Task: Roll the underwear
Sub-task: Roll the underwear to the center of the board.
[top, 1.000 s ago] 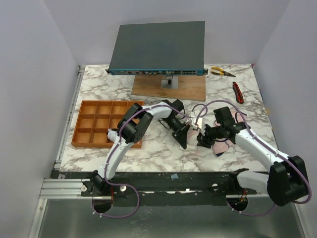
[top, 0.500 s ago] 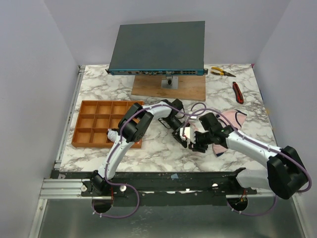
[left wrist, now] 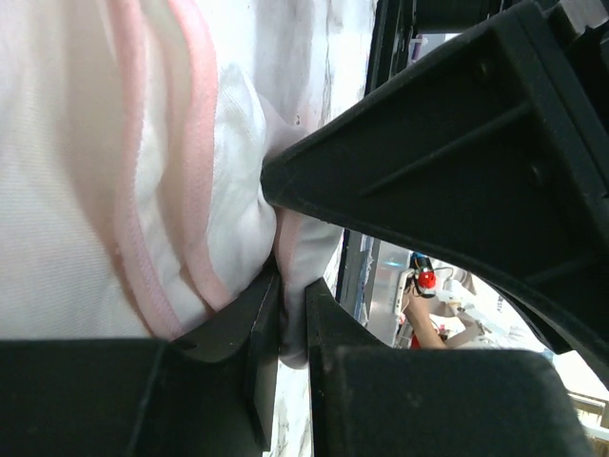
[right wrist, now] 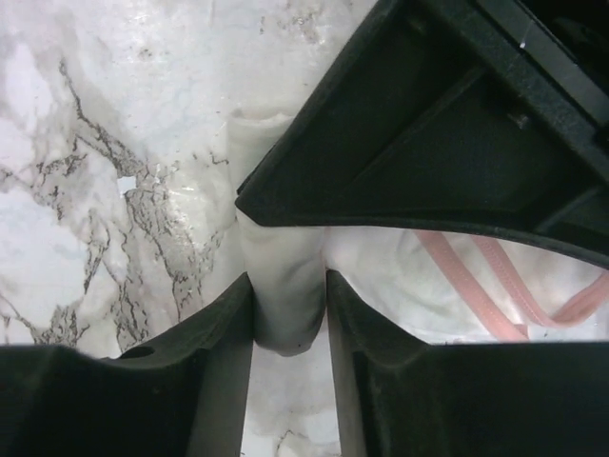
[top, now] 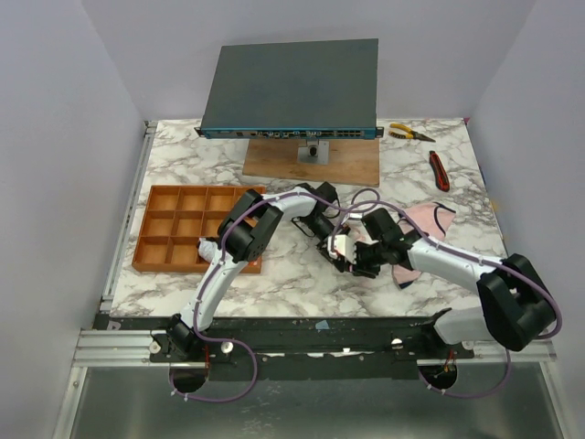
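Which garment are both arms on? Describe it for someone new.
From the grey box on its wooden board at the table back, come forward to mid-table where the left gripper and right gripper meet. The cream garment pinched between them has pink piping; unlike the flat pale pink piece beside it, it is bunched up.

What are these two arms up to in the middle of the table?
Both arms are handling one small pale underwear piece with pink trim. The left gripper is pinched shut on a bunched fold of it; the right gripper has a rolled edge clamped between its jaws. Another pink garment lies beside them, and the compartment tray sits to the left.
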Motion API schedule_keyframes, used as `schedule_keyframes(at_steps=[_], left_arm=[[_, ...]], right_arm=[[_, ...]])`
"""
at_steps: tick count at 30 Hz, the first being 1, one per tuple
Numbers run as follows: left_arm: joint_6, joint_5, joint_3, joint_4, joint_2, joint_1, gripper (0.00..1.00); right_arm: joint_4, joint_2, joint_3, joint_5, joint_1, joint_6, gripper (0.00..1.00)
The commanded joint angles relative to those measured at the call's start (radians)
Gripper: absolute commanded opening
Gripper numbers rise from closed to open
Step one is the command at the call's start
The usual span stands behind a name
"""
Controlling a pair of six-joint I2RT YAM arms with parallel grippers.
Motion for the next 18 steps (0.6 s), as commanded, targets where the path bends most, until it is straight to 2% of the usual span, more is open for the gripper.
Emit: schedule_keyframes(at_steps=[1,2,4,7,11,12,13,14,18], left_arm=[[0.037,-0.021,0.016,0.02,0.03,0.01,0.0],[0.036,-0.021,0.011,0.026,0.027,0.01,0.0],[0.021,-0.022,-0.009,0.054,0.012,0.013,0.07],[0.0,-0.021,-0.043,0.099,-0.014,0.022,0.21],[-0.06,-0.022,-0.119,0.201,-0.076,0.047,0.42],[-0.075,-0.03,-0.145,0.231,-0.1,0.052,0.49],[-0.096,-0.04,-0.169,0.269,-0.122,0.061,0.61],[-0.116,-0.052,-0.198,0.304,-0.149,0.07,0.68],[-0.196,-0.085,-0.296,0.425,-0.236,0.122,0.82]], right_arm=[[-0.013,0.054,0.008,-0.004,0.009,0.009,0.3],[-0.019,0.063,0.012,-0.006,0.008,0.013,0.23],[-0.03,0.081,0.015,-0.014,0.008,0.015,0.12],[-0.049,0.097,0.021,-0.024,0.007,0.016,0.06],[-0.068,0.103,0.03,-0.048,0.005,0.012,0.02],[-0.071,0.105,0.034,-0.052,0.006,0.013,0.02],[-0.074,0.108,0.035,-0.055,0.006,0.011,0.02],[-0.078,0.109,0.038,-0.058,0.006,0.011,0.02],[-0.085,0.114,0.04,-0.065,0.002,0.008,0.02]])
